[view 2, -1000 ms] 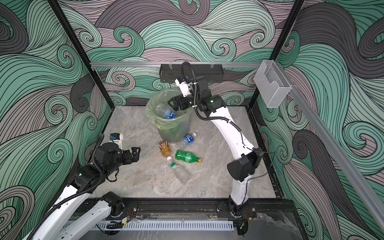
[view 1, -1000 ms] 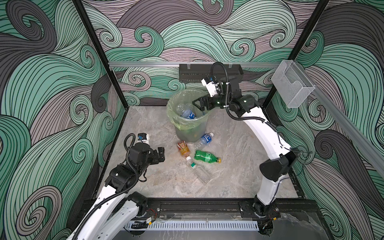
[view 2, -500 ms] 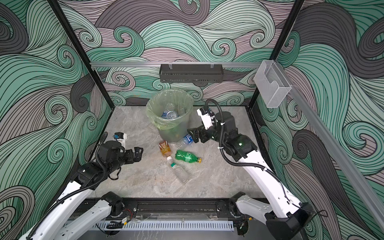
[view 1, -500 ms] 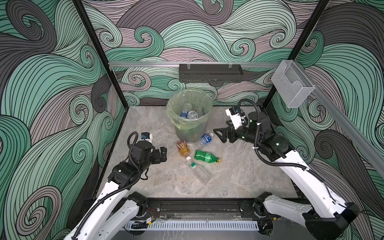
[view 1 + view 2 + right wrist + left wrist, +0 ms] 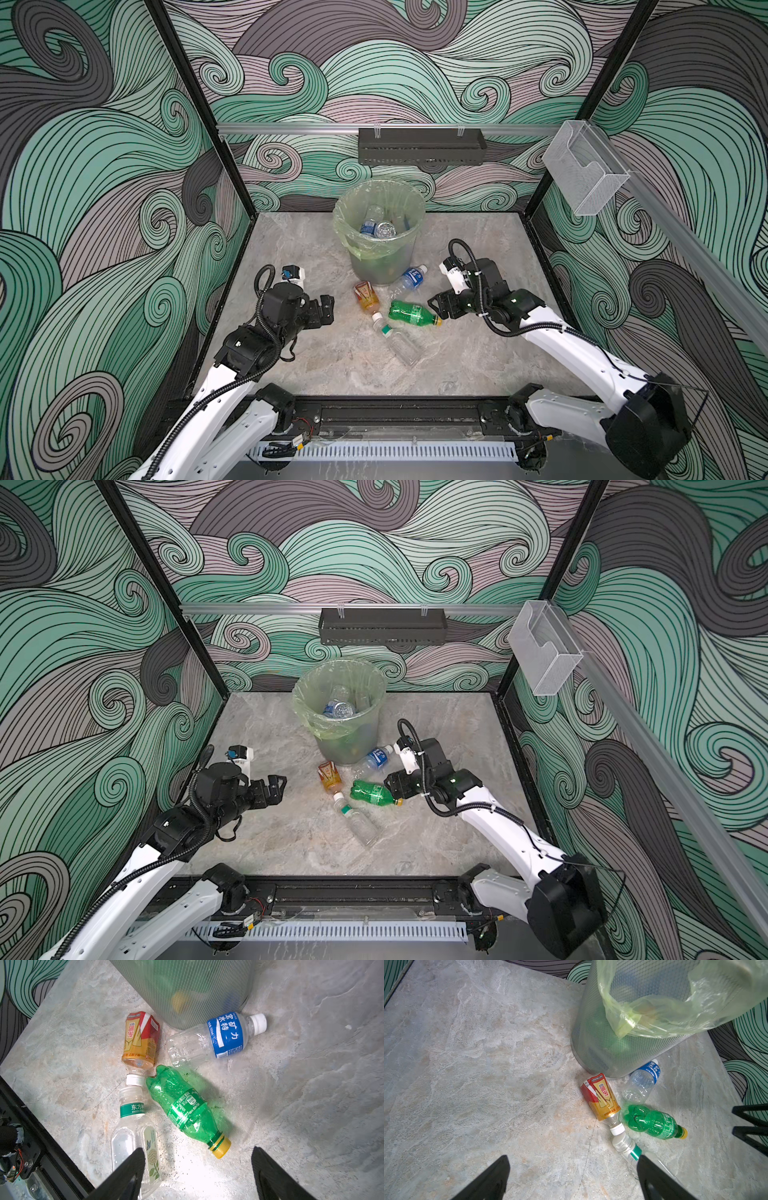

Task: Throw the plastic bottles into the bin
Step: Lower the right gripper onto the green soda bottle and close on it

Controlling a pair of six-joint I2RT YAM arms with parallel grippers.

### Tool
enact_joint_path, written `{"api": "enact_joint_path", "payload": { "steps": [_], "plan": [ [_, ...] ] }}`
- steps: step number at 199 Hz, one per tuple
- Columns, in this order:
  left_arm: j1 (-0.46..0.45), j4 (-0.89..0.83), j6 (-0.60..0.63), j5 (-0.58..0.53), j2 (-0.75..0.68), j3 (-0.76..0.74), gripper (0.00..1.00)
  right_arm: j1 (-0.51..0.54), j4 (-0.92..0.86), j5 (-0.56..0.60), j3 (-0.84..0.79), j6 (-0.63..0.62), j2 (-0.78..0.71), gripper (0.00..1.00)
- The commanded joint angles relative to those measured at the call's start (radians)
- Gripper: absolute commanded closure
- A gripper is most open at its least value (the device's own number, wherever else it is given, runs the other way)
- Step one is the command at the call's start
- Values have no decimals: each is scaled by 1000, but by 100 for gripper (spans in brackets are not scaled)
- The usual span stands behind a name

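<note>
Right end effector (image 5: 197, 1149) hangs low over the worktop (image 5: 301, 1084) with its jaws apart and nothing between them; the green bottle (image 5: 187, 1109) lies just in front, its yellow cap pointing toward it. Left end effector (image 5: 573, 1157), also wide open and empty, is farther from this bottle, which lies near the foot of the bin (image 5: 380, 257).

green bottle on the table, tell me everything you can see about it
The green bottle is translucent green plastic, waisted, with a yellow cap and a green label band printed in white. Droplets cling inside. It lies on its side on the stone-look table, capped and uncrushed. Its base sits close to the neck of the orange bottle; whether they touch is unclear. The open right gripper faces its cap end without touching it.
</note>
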Motion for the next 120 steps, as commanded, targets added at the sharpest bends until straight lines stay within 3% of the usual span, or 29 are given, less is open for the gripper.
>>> {"api": "enact_joint_path", "payload": {
  "steps": [1,67,120],
  "plan": [
    [5,5,-17,7,-19,-16,3,15,102,-44,-29,30,34,19],
    [4,-6,-23,6,-21,-24,4,65,230,-51,-35,35,194,17],
    [4,4,-29,8,-18,-41,4,109,295,36,-40,23,278,15]
  ]
}}
